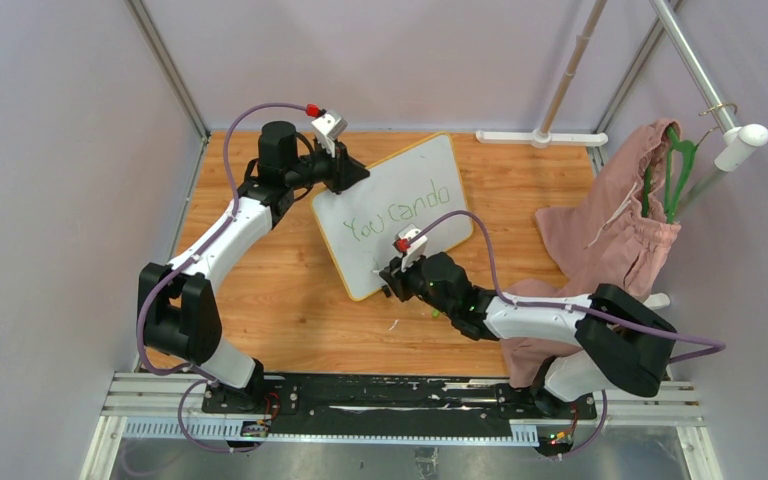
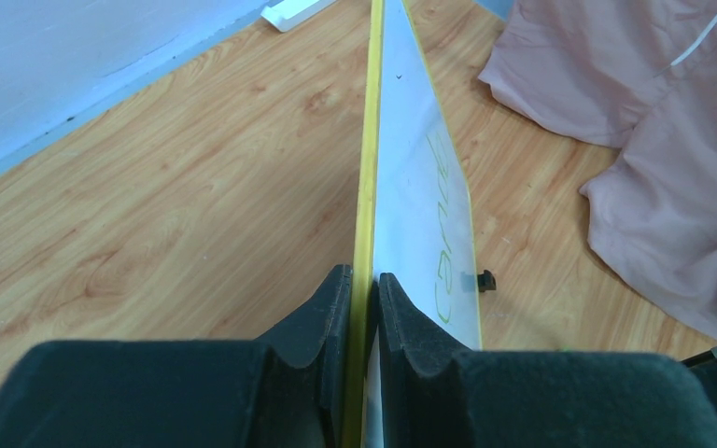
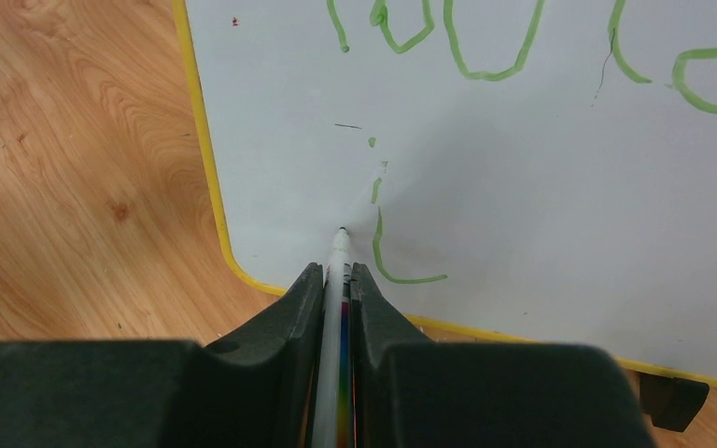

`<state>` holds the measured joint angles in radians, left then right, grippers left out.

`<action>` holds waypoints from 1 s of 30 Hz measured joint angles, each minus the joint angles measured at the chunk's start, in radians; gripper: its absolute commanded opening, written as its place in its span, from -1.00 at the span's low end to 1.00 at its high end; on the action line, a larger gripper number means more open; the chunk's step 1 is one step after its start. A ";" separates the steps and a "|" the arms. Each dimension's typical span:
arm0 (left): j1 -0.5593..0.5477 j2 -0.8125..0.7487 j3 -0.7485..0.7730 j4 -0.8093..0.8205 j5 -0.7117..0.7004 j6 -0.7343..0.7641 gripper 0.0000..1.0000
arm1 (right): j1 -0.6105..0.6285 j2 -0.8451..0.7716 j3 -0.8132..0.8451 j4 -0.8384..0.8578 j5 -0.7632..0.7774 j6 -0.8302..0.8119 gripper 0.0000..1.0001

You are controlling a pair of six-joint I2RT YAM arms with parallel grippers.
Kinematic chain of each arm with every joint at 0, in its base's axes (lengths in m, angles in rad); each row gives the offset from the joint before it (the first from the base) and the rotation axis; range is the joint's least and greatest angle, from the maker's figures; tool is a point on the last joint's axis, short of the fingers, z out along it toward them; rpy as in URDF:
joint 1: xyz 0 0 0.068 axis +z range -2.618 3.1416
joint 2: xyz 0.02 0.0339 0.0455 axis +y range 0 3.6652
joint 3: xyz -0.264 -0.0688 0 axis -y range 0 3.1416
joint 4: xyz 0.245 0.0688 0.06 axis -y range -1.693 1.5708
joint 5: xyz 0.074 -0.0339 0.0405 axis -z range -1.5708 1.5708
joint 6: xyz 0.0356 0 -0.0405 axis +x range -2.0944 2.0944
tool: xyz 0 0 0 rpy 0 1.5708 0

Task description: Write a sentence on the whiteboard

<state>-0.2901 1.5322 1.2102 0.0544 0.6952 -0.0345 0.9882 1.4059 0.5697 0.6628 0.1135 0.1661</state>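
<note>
Right wrist, marker point(image 3: 336, 280) on whiteboard point(image 3: 541, 187) (pinched)

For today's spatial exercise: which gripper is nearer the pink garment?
Right. The right gripper, holding a marker, is left of the pink garment; the left gripper clamps the whiteboard's far-left edge.

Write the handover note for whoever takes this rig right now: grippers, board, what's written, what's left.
Left gripper: shut on the whiteboard rim, steadying it.
Right gripper: shut on the marker, tip at the board near its near edge.
Done: the sentence reads "You can do" in green.
Left: the second line, which has only one green stroke beside the tip.
</note>
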 measured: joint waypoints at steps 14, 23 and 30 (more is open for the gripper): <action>-0.002 0.000 0.000 0.003 0.000 0.000 -0.88 | -0.003 0.005 0.010 -0.005 0.026 0.019 -1.00; -0.002 0.000 0.000 0.005 0.001 0.001 -0.88 | -0.028 -0.010 0.009 -0.014 0.037 0.024 -1.00; -0.002 0.000 0.000 0.005 0.000 0.001 -0.88 | -0.044 -0.023 0.007 -0.029 0.043 0.025 -1.00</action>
<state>-0.2920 1.5322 1.2098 0.0589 0.6956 -0.0338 0.9440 1.3834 0.5766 0.6338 0.1570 0.1909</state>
